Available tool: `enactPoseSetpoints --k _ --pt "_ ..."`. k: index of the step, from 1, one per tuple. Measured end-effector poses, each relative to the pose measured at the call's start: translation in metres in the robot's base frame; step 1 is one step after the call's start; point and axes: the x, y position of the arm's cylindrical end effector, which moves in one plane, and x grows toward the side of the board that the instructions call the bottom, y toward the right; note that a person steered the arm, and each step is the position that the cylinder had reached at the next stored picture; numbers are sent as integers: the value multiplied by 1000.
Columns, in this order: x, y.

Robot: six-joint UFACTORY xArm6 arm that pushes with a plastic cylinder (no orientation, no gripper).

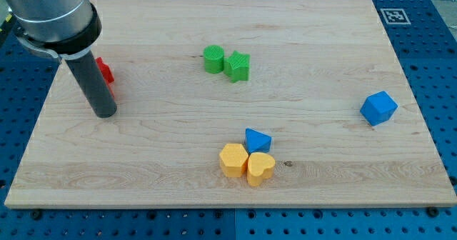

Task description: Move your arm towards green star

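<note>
The tip [105, 114] is seen near the tabletop's [321, 176] left edge, w/ a red block [105, 71] behind it. No pincer is fitted, so nothing is held. The green star [238, 66] sits near the top edge, approx. mid, touching a green block [213, 59]. The approach is judged barely begun; a slide to the right is needed.

arm: grey metal cylinder | black collar | my tip [104, 114]: dark rod

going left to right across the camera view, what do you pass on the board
my tip → red block behind the rod → green cylinder → yellow hexagon → green star → blue triangle → yellow heart → blue cube
</note>
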Motion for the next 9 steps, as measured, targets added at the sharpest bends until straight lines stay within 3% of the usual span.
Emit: enactPoseSetpoints --k 1,4,6,8,9 --pt "0 8" --pt "-4 179" --pt "-32 274" --pt "-78 271" --pt "-81 248"
